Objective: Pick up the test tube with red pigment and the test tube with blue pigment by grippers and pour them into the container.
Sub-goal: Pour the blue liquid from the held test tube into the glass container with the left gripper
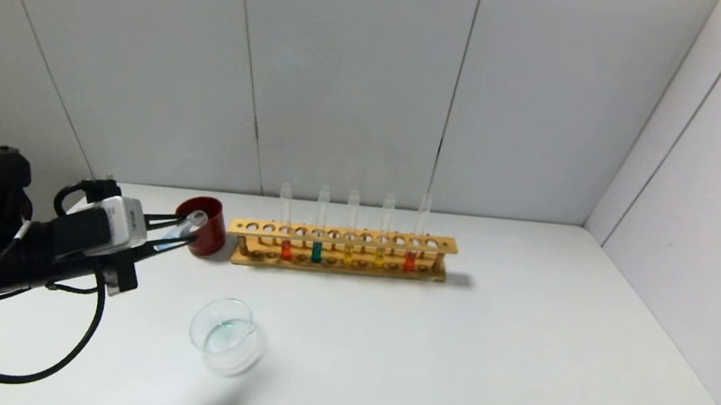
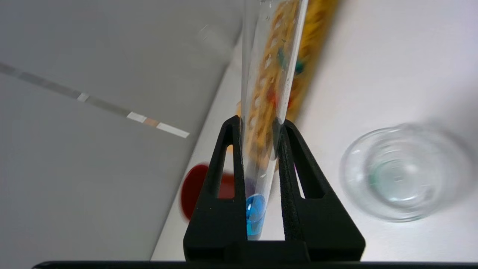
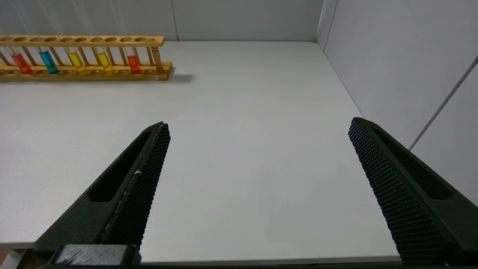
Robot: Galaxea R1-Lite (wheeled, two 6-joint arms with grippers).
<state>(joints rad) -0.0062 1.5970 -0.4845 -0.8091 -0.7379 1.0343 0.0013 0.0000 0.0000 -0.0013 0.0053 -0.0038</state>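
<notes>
At the table's left side, the black two-fingered left gripper (image 1: pixel 183 235) clamps the slender clear glass test tube with blue pigment (image 2: pixel 267 112), tilted toward horizontal, a small blue drop at its rounded end, mouth near the dark red cup (image 1: pixel 205 226). The round clear glass container (image 1: pixel 226 336) below holds a faint teal film. The right gripper (image 3: pixel 259 130) hangs wide open, well apart from the wooden rack (image 1: pixel 341 250).

lab bench | wooden tube rack (image 1: pixel 341 248); coloured liquids; white partition walls (image 1: pixel 349 70)

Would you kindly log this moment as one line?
left gripper: shut on blue tube | dish: tinted | right gripper: open, idle
</notes>
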